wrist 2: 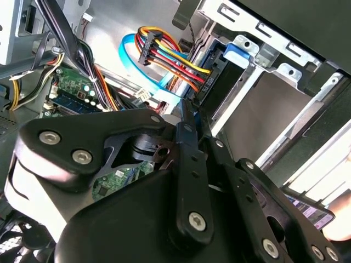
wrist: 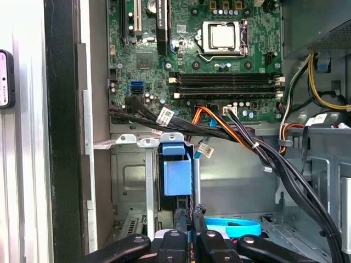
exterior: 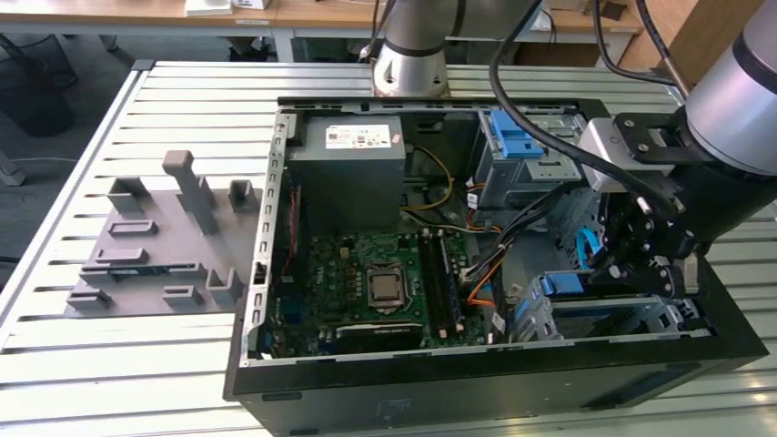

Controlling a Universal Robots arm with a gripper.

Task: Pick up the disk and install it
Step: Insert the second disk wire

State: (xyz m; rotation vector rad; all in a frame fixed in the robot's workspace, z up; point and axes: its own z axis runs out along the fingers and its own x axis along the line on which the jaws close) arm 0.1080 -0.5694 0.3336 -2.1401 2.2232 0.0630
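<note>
The disk (wrist: 177,174) stands on edge in a slot of the metal drive bay (wrist: 129,181) at the case's front corner, its blue plastic carrier facing the camera. In the exterior view the disk (exterior: 570,284) shows as a blue edge low at the view's right. My gripper (wrist: 190,212) is just at the disk's near end, with its black fingers (wrist: 181,230) drawn nearly together and most likely the disk's edge between them. In the second wrist view the gripper (wrist 2: 186,112) points at the disk's dark edge (wrist 2: 219,82). Whether the tips touch the disk I cannot tell for sure. The exterior view places the gripper (exterior: 617,271) inside the case.
The open case (exterior: 486,382) holds a motherboard (exterior: 377,282), a grey power-supply box (exterior: 352,150) and a silver cage with a blue latch (exterior: 522,146). Orange and black cables (wrist: 241,131) and a blue cable (wrist: 230,227) run close by the bay. A grey fixture (exterior: 158,246) lies on the table.
</note>
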